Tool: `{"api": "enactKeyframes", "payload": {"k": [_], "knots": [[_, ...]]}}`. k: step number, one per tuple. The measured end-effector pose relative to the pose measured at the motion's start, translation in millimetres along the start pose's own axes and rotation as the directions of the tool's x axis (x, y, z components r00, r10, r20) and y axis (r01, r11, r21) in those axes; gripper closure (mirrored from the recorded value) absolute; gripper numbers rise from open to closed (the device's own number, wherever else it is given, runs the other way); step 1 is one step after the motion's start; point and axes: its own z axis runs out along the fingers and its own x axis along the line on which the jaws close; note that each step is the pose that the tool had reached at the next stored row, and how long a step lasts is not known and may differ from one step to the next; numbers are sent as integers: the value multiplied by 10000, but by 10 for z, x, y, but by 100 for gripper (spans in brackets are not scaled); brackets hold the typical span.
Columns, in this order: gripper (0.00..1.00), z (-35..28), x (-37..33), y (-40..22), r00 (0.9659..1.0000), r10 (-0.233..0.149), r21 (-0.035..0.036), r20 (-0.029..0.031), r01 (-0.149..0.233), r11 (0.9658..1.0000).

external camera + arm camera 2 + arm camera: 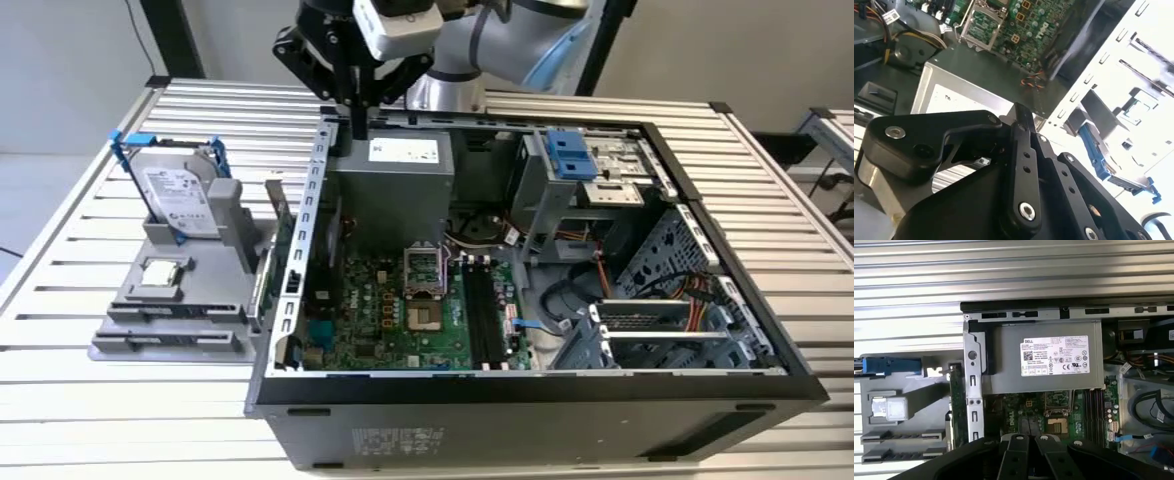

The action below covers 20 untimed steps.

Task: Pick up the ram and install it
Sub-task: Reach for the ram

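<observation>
beside the case [534, 420], one ram [957, 407] stands on edge.

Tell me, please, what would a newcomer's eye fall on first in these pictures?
The open computer case sits mid-table in the exterior view, its green motherboard bare. The black gripper hangs above the case's far corner on the exterior view's left, by the silver power supply. Further left in that view, a hard drive in a blue frame stands upright in a grey holder, with the ram on edge beside the case wall.

Ribbed aluminium table [80, 420] — pale wall [60, 60] behind
</observation>
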Motion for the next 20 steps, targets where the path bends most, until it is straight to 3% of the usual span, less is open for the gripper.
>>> {"api": "enactKeyframes", "payload": {"k": [20], "knots": [[100,-22,909,-67,10000,0,0,1,0,10000]]}}
